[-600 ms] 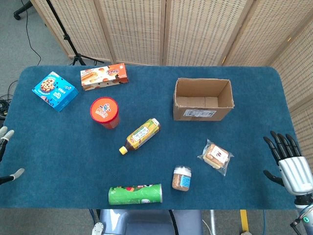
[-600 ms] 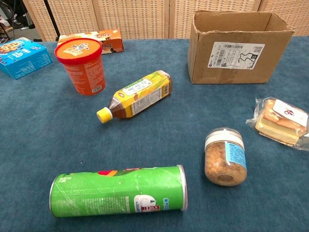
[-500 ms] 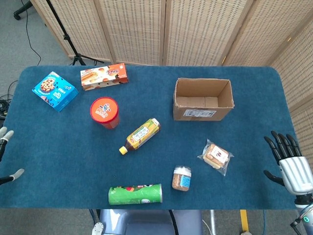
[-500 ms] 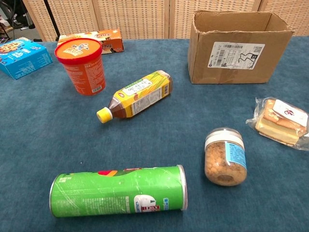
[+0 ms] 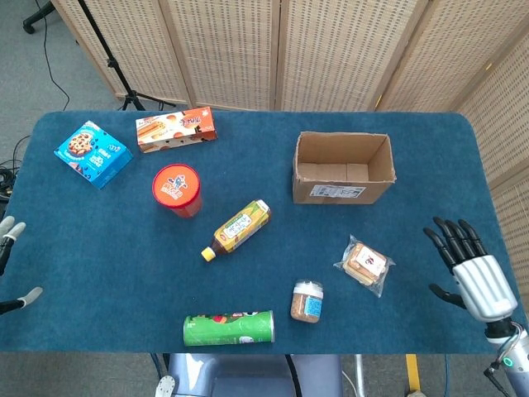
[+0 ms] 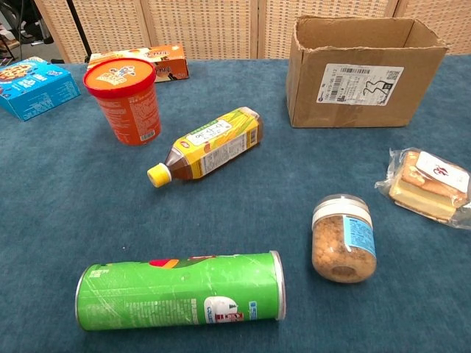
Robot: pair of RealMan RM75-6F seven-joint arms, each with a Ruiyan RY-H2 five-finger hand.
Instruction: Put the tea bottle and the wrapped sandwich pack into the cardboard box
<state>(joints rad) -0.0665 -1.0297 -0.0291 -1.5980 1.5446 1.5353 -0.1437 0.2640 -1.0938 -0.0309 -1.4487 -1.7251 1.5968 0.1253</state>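
The tea bottle (image 5: 239, 228) (image 6: 207, 143) lies on its side mid-table, yellow cap toward the front left. The wrapped sandwich pack (image 5: 365, 265) (image 6: 429, 185) lies flat to the front right. Behind them the cardboard box (image 5: 342, 168) (image 6: 362, 72) stands open-topped with nothing inside. My right hand (image 5: 469, 270) hovers over the table's right edge, right of the sandwich pack, fingers spread and holding nothing. Only fingertips of my left hand (image 5: 10, 263) show at the far left edge, apart and holding nothing. Neither hand appears in the chest view.
A red-lidded cup (image 5: 177, 189), a blue cookie box (image 5: 92, 153) and an orange snack box (image 5: 176, 129) sit at the back left. A green chip can (image 5: 229, 327) lies at the front, with a small jar (image 5: 307, 300) beside it.
My right hand has moved left and slightly forward over the table's right edge, toward the sandwich pack. The objects and the left hand have stayed put.
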